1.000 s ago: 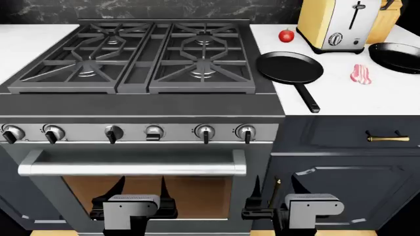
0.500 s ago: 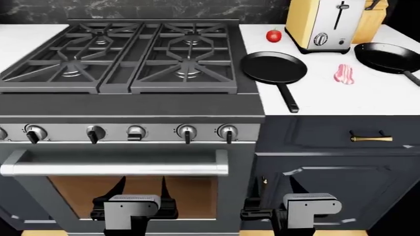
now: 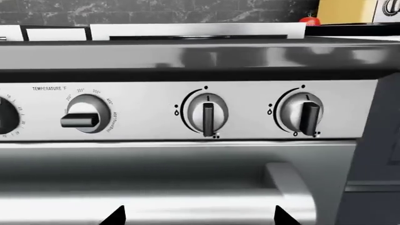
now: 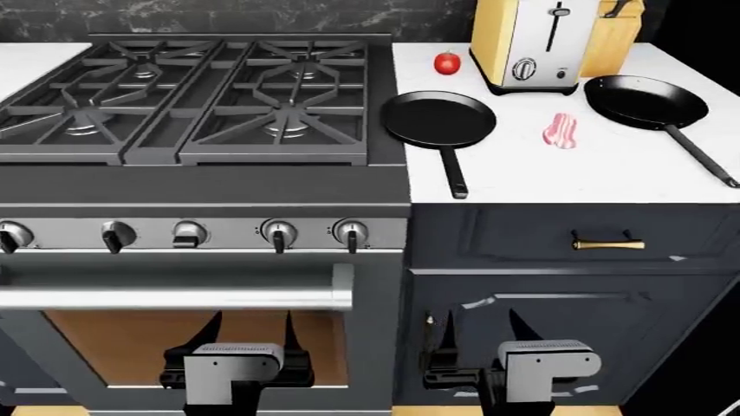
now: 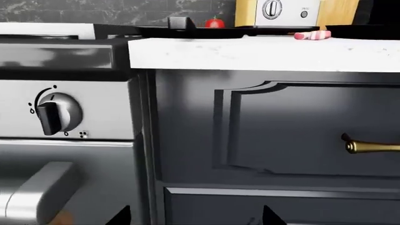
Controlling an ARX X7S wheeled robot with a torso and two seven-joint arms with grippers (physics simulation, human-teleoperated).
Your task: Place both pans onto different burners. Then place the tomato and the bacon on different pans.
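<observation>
The flat pan point(image 4: 439, 120) lies on the white counter just right of the range, handle towards me. The deeper pan point(image 4: 645, 101) rests further right, handle pointing right and forward. The tomato point(image 4: 448, 62) sits behind the flat pan, and the bacon point(image 4: 560, 131) lies between the two pans. Nothing stands on the burners point(image 4: 283, 130). My left gripper point(image 4: 245, 334) hangs open low before the oven door. My right gripper point(image 4: 477, 334) is open before the dark cabinet. The wrist views show the tomato point(image 3: 309, 20) point(image 5: 214, 22) and bacon point(image 5: 311, 35) at counter level, far off.
A toaster point(image 4: 526, 39) and a wooden block point(image 4: 613, 35) stand at the counter's back. Control knobs point(image 4: 277, 232) line the range front above the oven handle point(image 4: 173, 299). A brass drawer pull point(image 4: 607, 244) sticks out of the cabinet.
The head view has shifted right: range, pans, tomato and bacon all slid left in the picture. Both grippers keep their low place, still open; the right one now faces the cabinet.
</observation>
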